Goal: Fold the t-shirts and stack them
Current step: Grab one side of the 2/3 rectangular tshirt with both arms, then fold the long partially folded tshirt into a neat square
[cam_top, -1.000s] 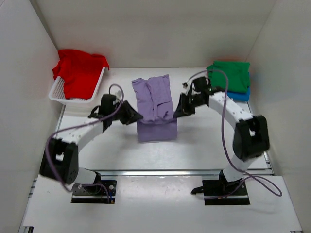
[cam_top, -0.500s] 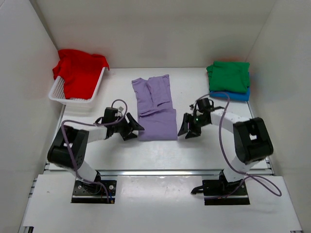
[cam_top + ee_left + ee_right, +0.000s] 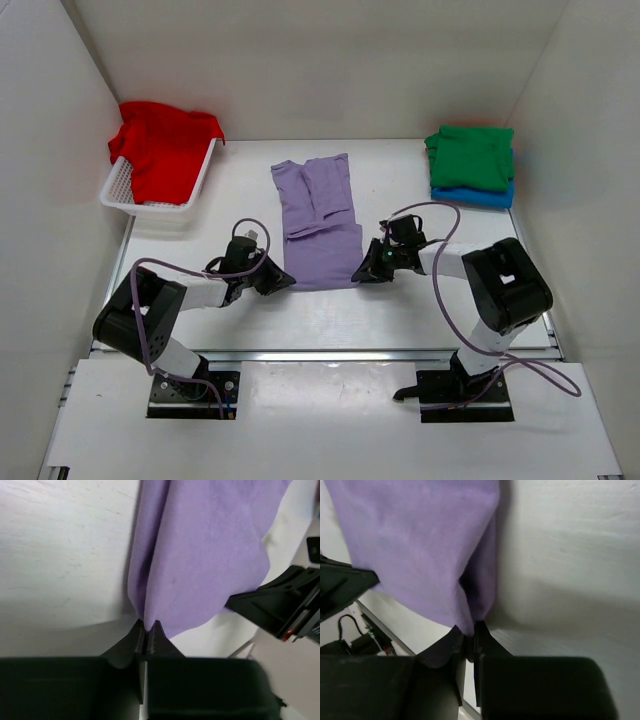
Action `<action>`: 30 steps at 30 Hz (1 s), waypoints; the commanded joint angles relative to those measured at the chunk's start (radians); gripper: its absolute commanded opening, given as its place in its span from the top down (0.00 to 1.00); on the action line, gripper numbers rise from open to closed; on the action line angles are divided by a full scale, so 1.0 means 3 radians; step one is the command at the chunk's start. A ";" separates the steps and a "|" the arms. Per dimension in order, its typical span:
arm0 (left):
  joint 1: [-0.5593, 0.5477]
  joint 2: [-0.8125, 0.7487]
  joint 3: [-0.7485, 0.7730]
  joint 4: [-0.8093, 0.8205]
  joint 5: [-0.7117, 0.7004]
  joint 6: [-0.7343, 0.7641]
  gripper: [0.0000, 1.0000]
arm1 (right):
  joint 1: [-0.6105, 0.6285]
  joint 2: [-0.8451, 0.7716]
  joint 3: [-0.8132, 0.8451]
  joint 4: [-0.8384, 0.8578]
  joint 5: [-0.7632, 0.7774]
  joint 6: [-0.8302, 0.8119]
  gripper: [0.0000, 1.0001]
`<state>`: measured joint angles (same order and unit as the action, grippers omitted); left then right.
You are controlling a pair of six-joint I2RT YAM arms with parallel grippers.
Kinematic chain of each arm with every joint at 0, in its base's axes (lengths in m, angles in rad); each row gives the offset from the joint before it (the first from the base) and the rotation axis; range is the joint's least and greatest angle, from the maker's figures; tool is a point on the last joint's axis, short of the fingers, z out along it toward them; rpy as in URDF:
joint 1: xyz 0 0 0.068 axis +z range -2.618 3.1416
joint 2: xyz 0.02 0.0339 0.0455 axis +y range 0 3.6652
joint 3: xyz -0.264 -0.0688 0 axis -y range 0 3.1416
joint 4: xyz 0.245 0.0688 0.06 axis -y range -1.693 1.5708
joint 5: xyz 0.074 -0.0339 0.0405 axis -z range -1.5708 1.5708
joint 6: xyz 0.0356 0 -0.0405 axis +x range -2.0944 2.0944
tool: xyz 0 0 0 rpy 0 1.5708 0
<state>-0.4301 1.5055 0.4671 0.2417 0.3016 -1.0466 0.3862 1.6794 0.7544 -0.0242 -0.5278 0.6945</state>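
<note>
White walls (image 3: 300,60) box in a pale table (image 3: 320,320), and the work on it looks a little past the halfway mark. At the far right corner a green t-shirt (image 3: 470,155) lies folded into a neat block on top of a blue t-shirt (image 3: 478,197), of which only the near edge shows; those two appear folded and stacked. In the middle of the table lies the lavender t-shirt (image 3: 318,225), narrowed to a long strip with its sides turned in, running from the far side toward the arms. It seems to be the piece in hand. The left hand (image 3: 283,282) sits low at the strip's near left corner, and its wrist view shows the left hand (image 3: 146,632) pinched closed with a peak of purple cloth caught between the fingertips. The right hand (image 3: 362,273) mirrors it at the near right corner, and its own camera shows the right hand (image 3: 470,632) likewise clamped tight on a fold of the same fabric. With both near corners held, the likely next step is a pull of the strip toward the table's near edge, after which it would need carrying to the pile at the right. The red t-shirt (image 3: 160,150) lies heaped and unfolded in the white basket (image 3: 125,192) at the far left, spilling over its rim, so it has all its folding and stacking left.
</note>
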 commanded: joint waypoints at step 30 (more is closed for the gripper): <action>0.0676 -0.0065 0.1678 -0.0964 -0.0115 0.0845 1.00 | -0.0565 0.0396 0.2088 -0.1468 -0.0475 -0.0929 1.00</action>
<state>-0.2993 1.3293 0.7773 -0.1154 0.3725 -0.8986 0.2943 1.6245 1.1366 -0.3977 -0.6785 0.5179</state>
